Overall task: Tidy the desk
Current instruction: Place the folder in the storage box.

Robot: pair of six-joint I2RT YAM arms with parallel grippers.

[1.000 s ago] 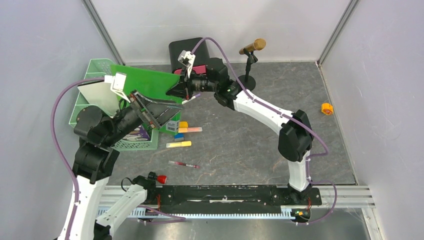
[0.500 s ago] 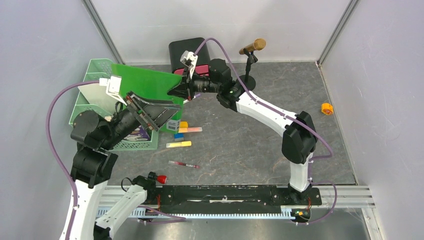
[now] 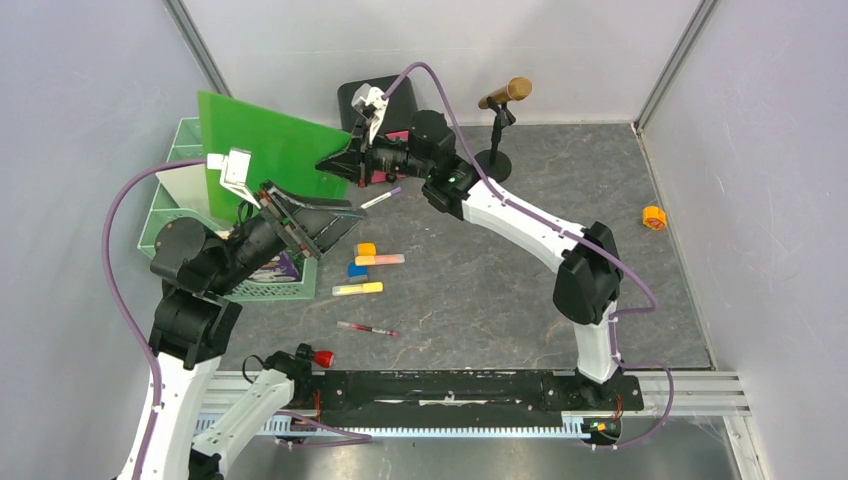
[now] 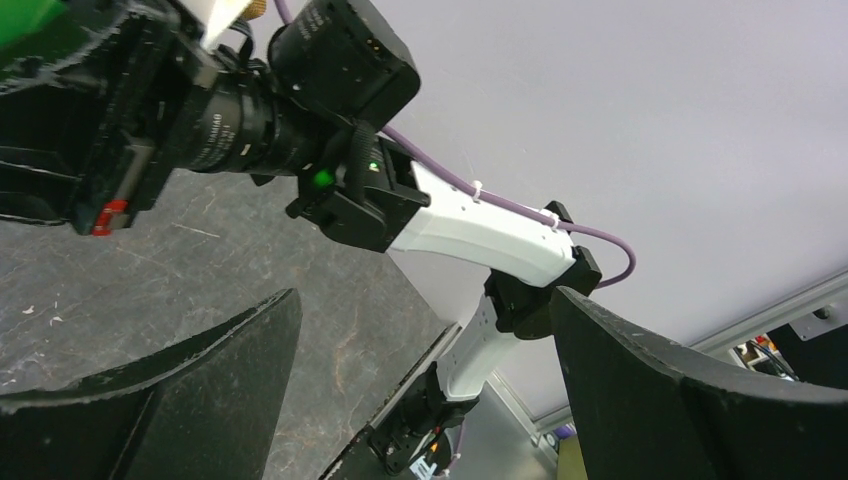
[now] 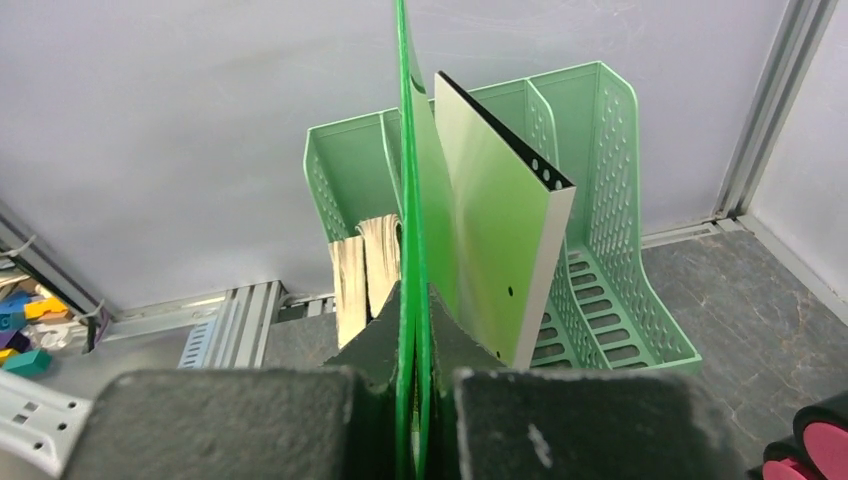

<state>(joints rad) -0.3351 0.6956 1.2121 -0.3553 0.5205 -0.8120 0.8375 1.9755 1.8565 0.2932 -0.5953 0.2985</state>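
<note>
The desk (image 3: 480,270) is a dark-grey marbled surface. A flat green folder (image 3: 265,140) stands on edge above the mint-green tray (image 3: 165,215) at the left, and my right gripper (image 3: 328,165) is shut on its right edge. In the right wrist view the folder (image 5: 405,190) runs edge-on between the fingers (image 5: 380,340), with the tray (image 5: 610,250) behind it. My left gripper (image 3: 335,230) hangs open and holds nothing, just below the folder and beside the tray. In the left wrist view its fingers (image 4: 150,400) frame only bare desk (image 4: 200,290) and the right arm.
A pale binder (image 5: 490,230) and books (image 5: 360,270) stand in the tray. An orange block (image 3: 366,249), a blue block (image 3: 357,268), a pink highlighter (image 3: 382,260), a yellow highlighter (image 3: 357,289), a red pen (image 3: 368,328) and another pen (image 3: 380,198) lie loose. Behind are a black drawer box (image 3: 372,98) and a microphone stand (image 3: 497,125); an orange roll (image 3: 654,217) sits far right.
My right gripper has carried the green folder up and to the left, over the tray. The left arm has not moved and stays open.
</note>
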